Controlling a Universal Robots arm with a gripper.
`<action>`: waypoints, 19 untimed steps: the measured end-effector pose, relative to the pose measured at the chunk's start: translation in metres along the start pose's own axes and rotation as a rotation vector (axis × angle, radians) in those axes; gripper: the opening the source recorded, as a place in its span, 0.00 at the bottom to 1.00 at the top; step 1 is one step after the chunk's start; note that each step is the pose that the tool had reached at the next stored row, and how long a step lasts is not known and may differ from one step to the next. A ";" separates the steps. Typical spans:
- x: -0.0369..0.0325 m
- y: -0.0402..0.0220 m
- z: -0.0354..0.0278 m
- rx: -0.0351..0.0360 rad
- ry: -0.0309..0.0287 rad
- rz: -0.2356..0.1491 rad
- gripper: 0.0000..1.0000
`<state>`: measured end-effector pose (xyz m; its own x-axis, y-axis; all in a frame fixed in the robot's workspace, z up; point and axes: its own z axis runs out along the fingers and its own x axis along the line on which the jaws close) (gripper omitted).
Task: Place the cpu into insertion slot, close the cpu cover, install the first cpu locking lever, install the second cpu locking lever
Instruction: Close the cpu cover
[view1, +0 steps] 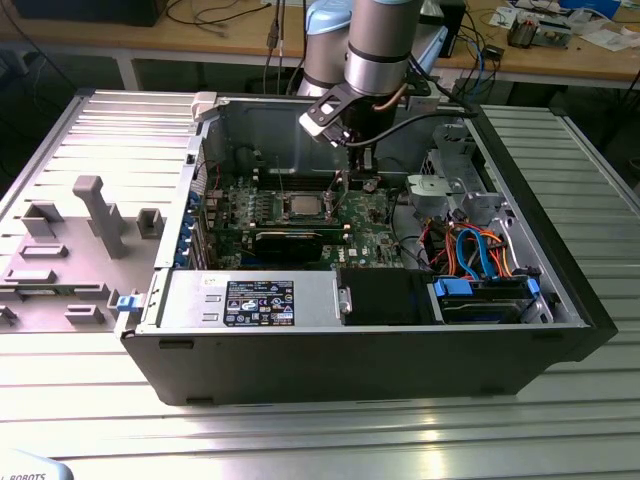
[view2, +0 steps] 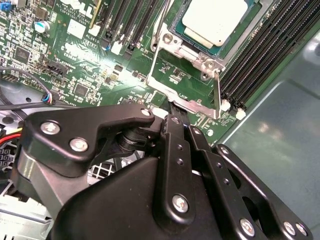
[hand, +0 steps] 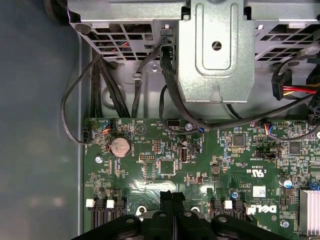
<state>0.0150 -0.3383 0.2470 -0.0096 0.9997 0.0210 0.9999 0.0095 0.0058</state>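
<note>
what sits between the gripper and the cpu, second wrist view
The thin silver metal cover frame, swung open, lies between the black gripper and the square silver-grey cpu, in the second wrist view.

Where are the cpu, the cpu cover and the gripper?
the cpu (view2: 215, 20), second wrist view, middle of its metal top.
the cpu cover (view2: 186, 102), second wrist view, frame rail nearest the gripper.
the gripper (hand: 172, 196), first wrist view, between its fingertips.

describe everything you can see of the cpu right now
The cpu is a flat square chip with a dull silver-grey metal top and rounded corners. It lies flat, seated in the insertion slot, whose rim frames it on the green board. The cpu cover looks swung open off it, leaving its top bare. The pincer is apart from it, near the cover's far edge.
</note>
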 end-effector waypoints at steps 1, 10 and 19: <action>0.0000 -0.0003 0.0000 0.0000 0.0000 0.000 0.11; 0.0000 -0.0024 0.0002 0.0000 0.0000 0.000 0.11; 0.0000 -0.0033 0.0007 0.0000 -0.0001 0.000 0.11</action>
<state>0.0117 -0.3383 0.2463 -0.0094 0.9997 0.0209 0.9999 0.0093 0.0058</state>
